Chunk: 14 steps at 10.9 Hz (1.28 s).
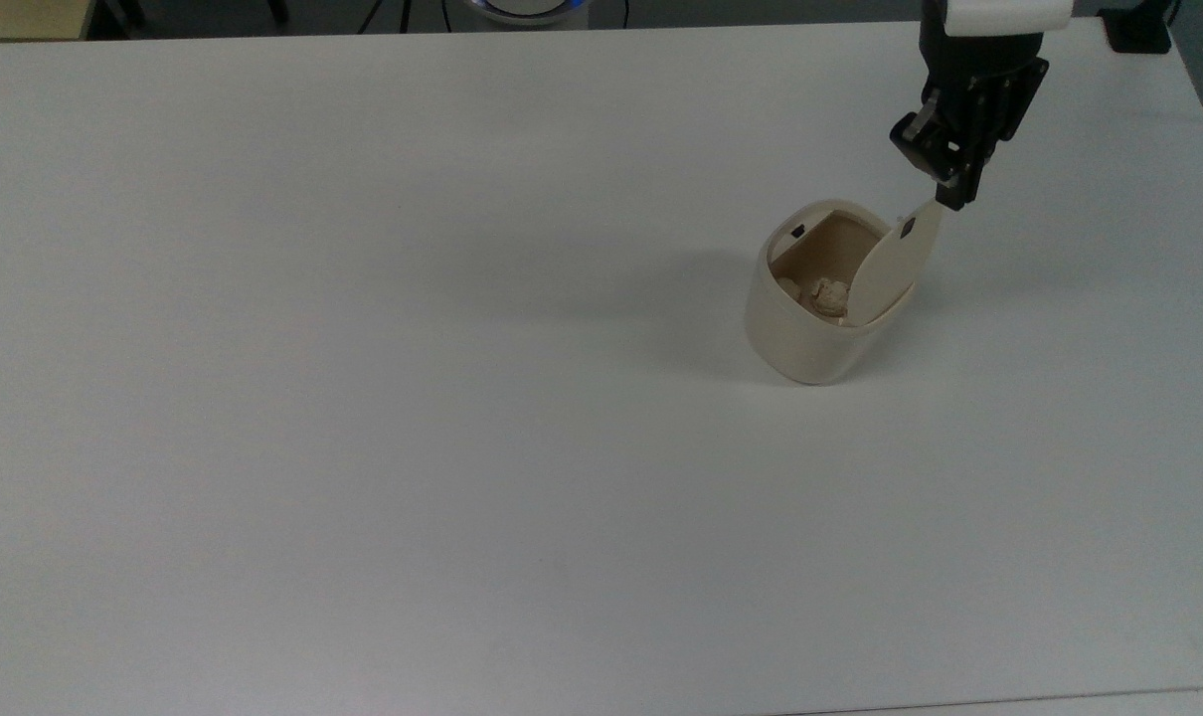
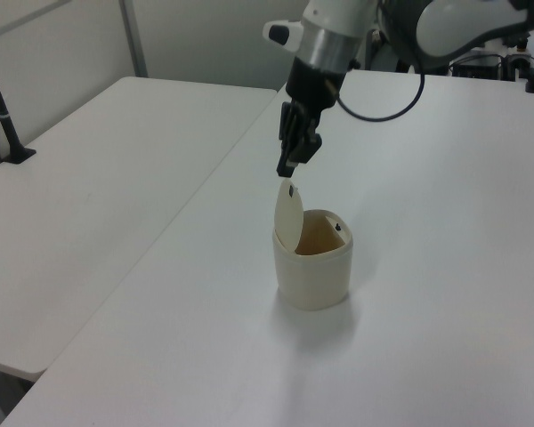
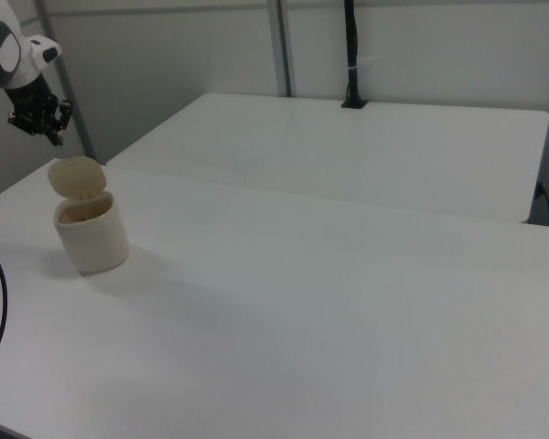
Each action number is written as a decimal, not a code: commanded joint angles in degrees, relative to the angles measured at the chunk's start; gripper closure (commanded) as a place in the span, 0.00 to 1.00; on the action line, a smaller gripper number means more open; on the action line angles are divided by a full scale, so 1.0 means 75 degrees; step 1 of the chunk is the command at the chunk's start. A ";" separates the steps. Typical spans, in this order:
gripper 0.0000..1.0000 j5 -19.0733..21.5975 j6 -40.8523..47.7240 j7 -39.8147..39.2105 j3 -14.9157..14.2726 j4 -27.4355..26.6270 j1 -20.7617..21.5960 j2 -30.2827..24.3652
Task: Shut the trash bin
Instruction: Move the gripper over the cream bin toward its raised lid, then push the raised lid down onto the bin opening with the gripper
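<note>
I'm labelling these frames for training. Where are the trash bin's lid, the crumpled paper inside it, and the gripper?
lid [image 1: 892, 267], top view, centre of the raised flap
crumpled paper [image 1: 828, 294], top view, the wad's top
gripper [image 2: 287, 168], left view, between the fingertips

Arm [image 2: 445, 22]: glossy white rounded shells, grey joint section. Wrist link white, silver-grey collar below. Gripper [image 1: 951, 194] black, blocky, angular; fingers [image 2: 286, 165] slim, black. Black cable [image 2: 387, 111] looped beside wrist.
</note>
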<state>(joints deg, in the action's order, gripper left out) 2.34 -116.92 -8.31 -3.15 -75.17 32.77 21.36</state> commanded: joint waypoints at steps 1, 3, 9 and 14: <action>0.99 -0.0007 -0.0360 0.0135 -0.0388 0.0355 0.0247 0.0491; 1.00 -0.0147 -0.0221 0.0042 -0.0481 0.0262 0.0259 0.0446; 1.00 0.0133 0.2355 -0.1281 -0.0693 -0.0019 0.0271 0.0059; 1.00 0.0075 0.2042 -0.1341 -0.0670 -0.0747 0.0224 0.0164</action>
<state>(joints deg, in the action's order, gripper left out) 2.18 -99.86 -16.75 -6.85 -78.21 33.61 23.70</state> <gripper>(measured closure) 0.996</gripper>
